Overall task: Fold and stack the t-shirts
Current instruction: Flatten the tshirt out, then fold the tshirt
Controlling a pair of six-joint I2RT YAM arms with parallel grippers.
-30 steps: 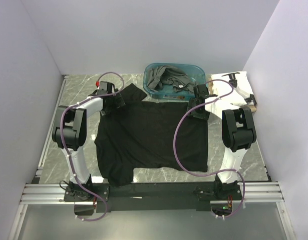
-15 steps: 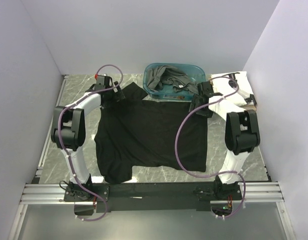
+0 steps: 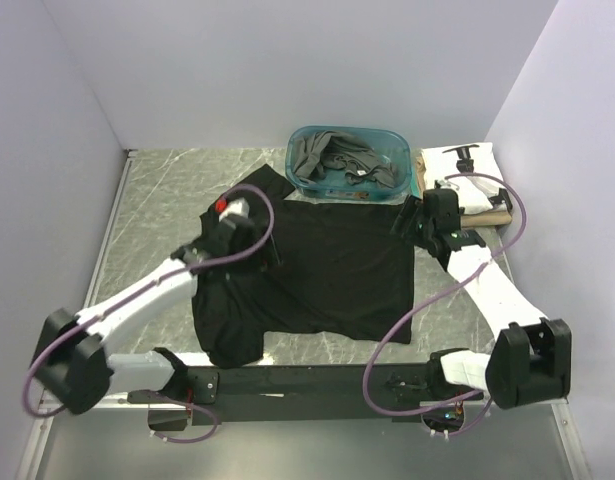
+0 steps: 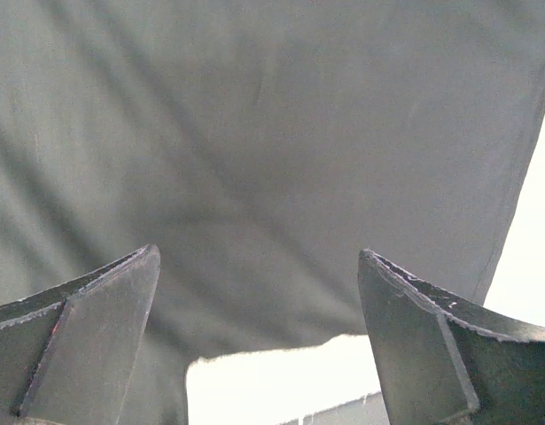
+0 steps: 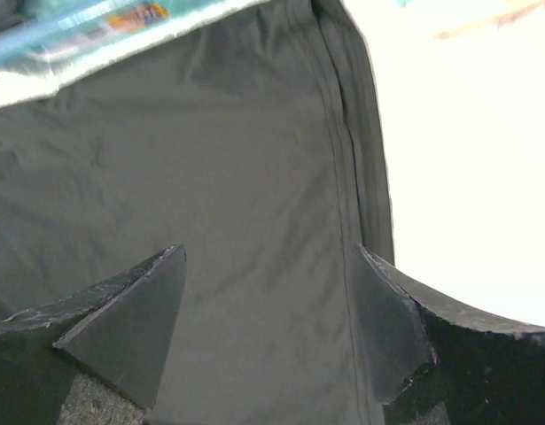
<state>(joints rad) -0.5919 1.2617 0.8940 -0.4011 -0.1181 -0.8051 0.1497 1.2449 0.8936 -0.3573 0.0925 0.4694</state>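
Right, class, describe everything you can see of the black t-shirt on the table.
The black t-shirt is plain, soft cloth, spread nearly flat on the marble-look table and faintly creased. One sleeve points to the far left, another to the near left, and a stitched hem runs along its right edge. Its far edge reaches the teal tub. The open left gripper and open right gripper hover over it; neither holds it.

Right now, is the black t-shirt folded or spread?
Spread. The black t-shirt lies flat on the table, both sleeves out, nothing doubled over.
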